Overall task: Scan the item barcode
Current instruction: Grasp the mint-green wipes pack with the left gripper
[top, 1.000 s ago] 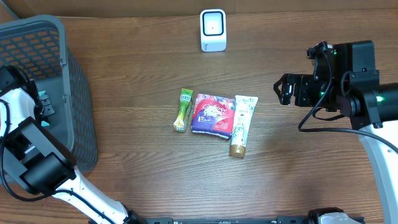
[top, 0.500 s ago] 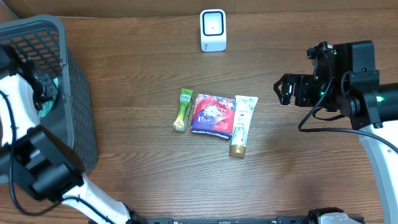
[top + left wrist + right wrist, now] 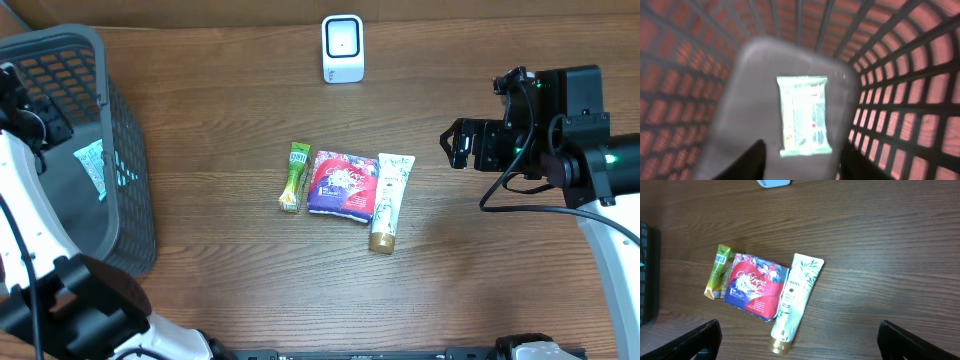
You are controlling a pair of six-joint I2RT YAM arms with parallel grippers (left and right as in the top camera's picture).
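Left end effector (image 3: pixel 805 161) open over basket (image 3: pixel 132 205) at surface's (image 3: pixel 300 290) left edge, packet (image 3: pixel 804 120) loose on its floor | right end effector (image 3: pixel 800 342) open near right edge | tube (image 3: pixel 388 200), pouch (image 3: pixel 342 185), sachet (image 3: pixel 295 177) mid-surface, bare wood around

Six things, one of each kind
One basket (image 3: pixel 125 200), one pale packet (image 3: pixel 92 168) inside it, one scanner (image 3: pixel 342 48), one green sachet (image 3: pixel 295 176), one red pouch (image 3: pixel 342 185), one white tube (image 3: pixel 388 200).

left: basket (image 3: pixel 135 220) walls close round my left gripper (image 3: pixel 805 164), open only above | centre: stick (image 3: pixel 294 177), pouch (image 3: pixel 341 185), tube (image 3: pixel 388 200) packed side by side, no finger gap | I see bare table (image 3: pixel 230 280) all around them; scanner (image 3: pixel 342 48) far
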